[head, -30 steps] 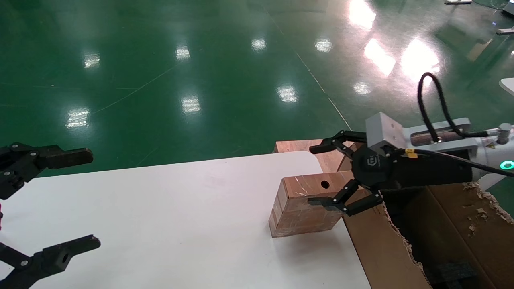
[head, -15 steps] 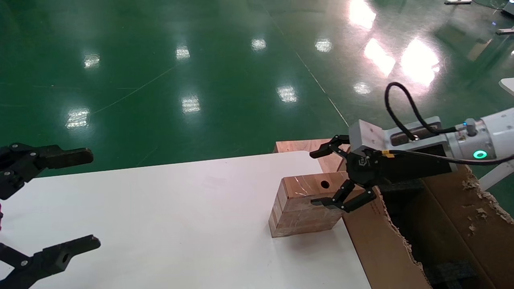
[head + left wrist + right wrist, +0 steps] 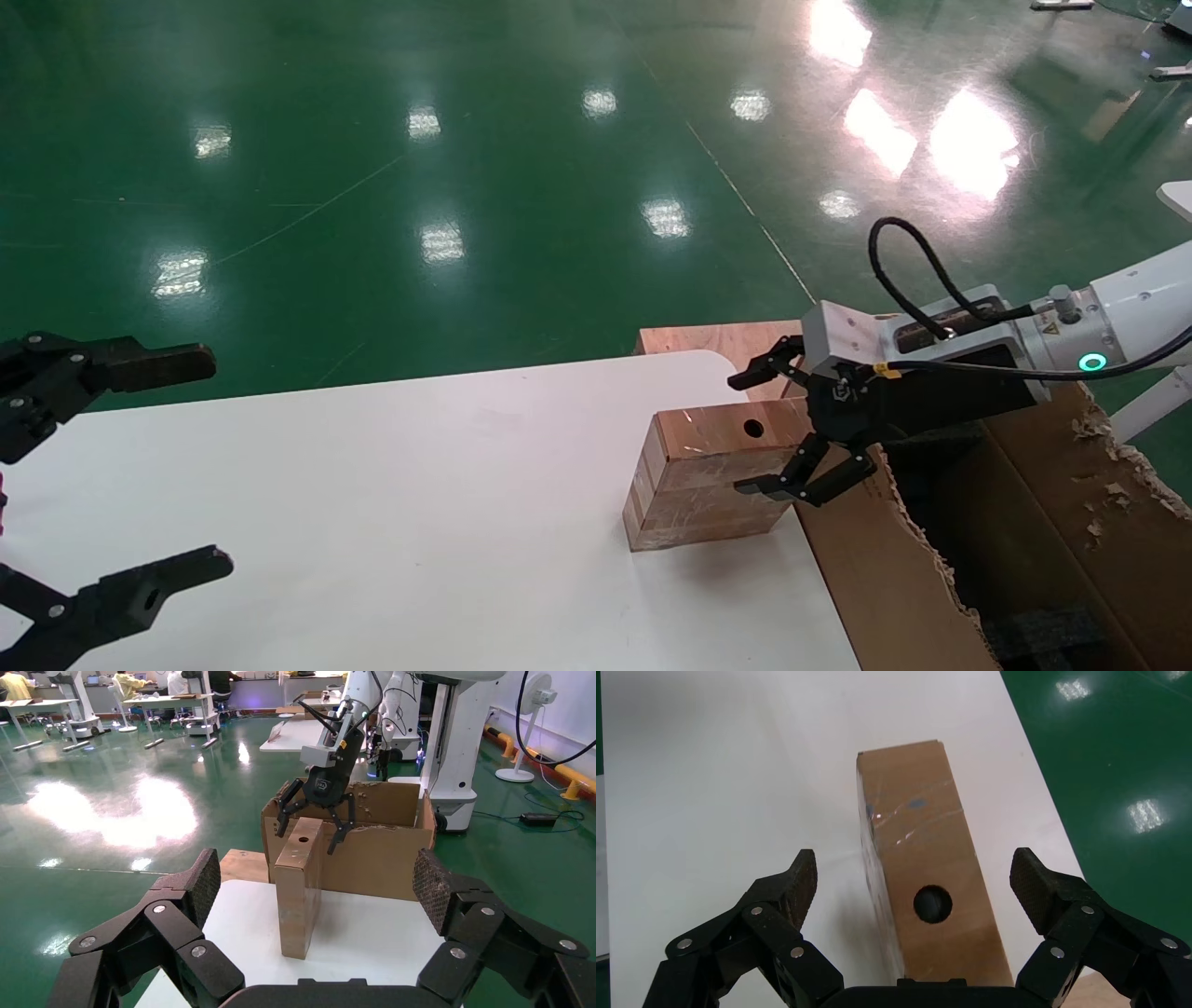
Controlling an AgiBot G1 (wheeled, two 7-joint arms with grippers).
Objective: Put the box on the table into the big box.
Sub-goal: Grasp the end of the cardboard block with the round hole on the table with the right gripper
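Note:
The small brown box (image 3: 694, 485) stands on its long edge near the right end of the white table (image 3: 419, 485), its round hole facing up. My right gripper (image 3: 745, 433) is open and straddles the box's right end, one finger on each side, not touching. The right wrist view shows the box (image 3: 926, 832) between the open fingers of the gripper (image 3: 914, 864). The big box (image 3: 866, 578), with torn edges, stands right of the table, touching the small box's end. My left gripper (image 3: 209, 461) is open and empty at the table's left end, facing the box (image 3: 299, 881).
A reddish wooden board (image 3: 708, 337) lies behind the table's rounded corner. Black foam (image 3: 1043, 634) lies inside the big box. Green floor surrounds the table. The left wrist view shows the big box (image 3: 379, 853) behind the small box.
My right gripper has come lower and a little back toward the big box, its open fingers now level with the small box's right end. The box and the left arm have not moved.

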